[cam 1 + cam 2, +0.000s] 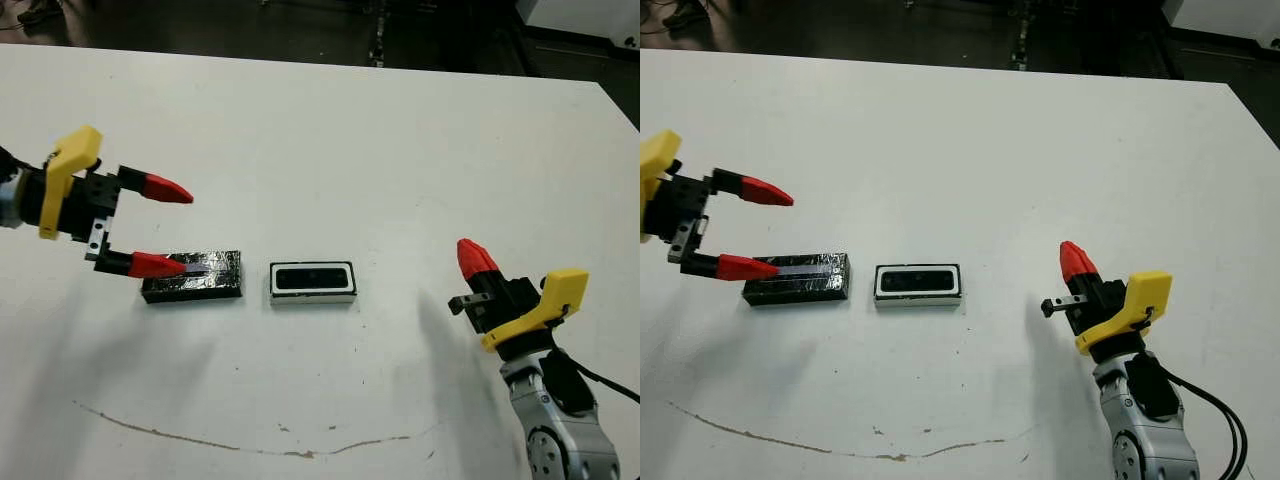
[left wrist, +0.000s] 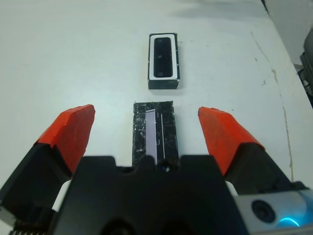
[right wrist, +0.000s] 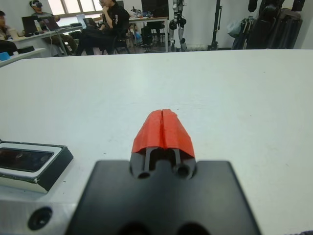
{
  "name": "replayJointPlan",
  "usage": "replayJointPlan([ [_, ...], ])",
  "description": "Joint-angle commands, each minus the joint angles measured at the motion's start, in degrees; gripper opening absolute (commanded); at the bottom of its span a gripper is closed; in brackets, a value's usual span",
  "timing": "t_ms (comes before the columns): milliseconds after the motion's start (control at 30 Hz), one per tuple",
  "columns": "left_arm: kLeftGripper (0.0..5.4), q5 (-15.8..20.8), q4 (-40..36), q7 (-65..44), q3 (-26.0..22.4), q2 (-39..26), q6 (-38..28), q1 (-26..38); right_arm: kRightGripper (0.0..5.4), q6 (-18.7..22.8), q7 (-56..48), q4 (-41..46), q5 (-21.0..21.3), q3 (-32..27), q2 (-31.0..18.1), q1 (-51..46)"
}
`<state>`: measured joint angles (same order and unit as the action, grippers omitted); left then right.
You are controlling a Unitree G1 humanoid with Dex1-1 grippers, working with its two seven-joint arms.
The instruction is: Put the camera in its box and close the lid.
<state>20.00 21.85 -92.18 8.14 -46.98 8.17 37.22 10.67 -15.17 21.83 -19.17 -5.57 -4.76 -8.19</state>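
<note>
On the white table (image 1: 330, 140) the camera (image 1: 312, 278) already lies inside the box (image 1: 313, 297), so we turn to the lid (image 1: 215, 278) just beside it. Our left tool (image 1: 160, 226) hovers over it, spread wide; next we lower and pinch. Our right tool (image 1: 475, 258) waits, pressed together.

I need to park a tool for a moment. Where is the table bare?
The far half of the table beyond the lid and box is bare, as is the stretch between the box and the right hand. It is crowded around the lid, where the left hand hovers.
</note>
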Motion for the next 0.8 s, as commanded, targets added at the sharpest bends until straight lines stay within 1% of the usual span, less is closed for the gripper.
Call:
replayJointPlan([
  [33, 5.40, -0.5, -0.6, 0.0, 0.3, 1.0, -0.9, -1.6, 0.02, -0.6, 0.4, -0.6, 0.5, -0.2, -0.5, -0.4],
  [200, 5.40, -1.1, -1.6, 0.3, 0.1, 2.0, -2.2, -3.9, 0.02, -0.8, 0.0, -0.8, 0.1, -0.3, -0.6, -0.3],
  [300, 5.40, -0.3, -1.5, -0.2, 0.5, 2.4, -0.5, -4.8, 0.02, 0.1, -0.1, -0.6, -1.2, -0.5, -0.3, -0.2],
  [533, 5.40, -0.7, -1.5, -0.1, 0.3, 3.6, -2.4, -6.9, 0.02, 1.6, 0.4, 0.0, -2.5, -0.5, -0.6, -0.3],
  [600, 5.40, -1.3, -1.6, -0.2, 0.5, 3.7, -3.3, -7.1, 0.02, 1.7, 0.2, 0.0, -3.0, -0.6, -0.6, -0.3],
  [733, 5.40, -3.6, -2.5, 2.0, 0.6, 3.7, -6.4, -8.2, 0.02, 1.2, -0.1, -0.4, -3.1, -0.5, -1.0, -0.3],
  [800, 5.40, -3.9, -2.1, 1.8, 0.8, 4.0, -6.6, -8.1, 0.02, 1.1, -0.5, -0.6, -3.5, -0.5, -1.0, -0.2],
])
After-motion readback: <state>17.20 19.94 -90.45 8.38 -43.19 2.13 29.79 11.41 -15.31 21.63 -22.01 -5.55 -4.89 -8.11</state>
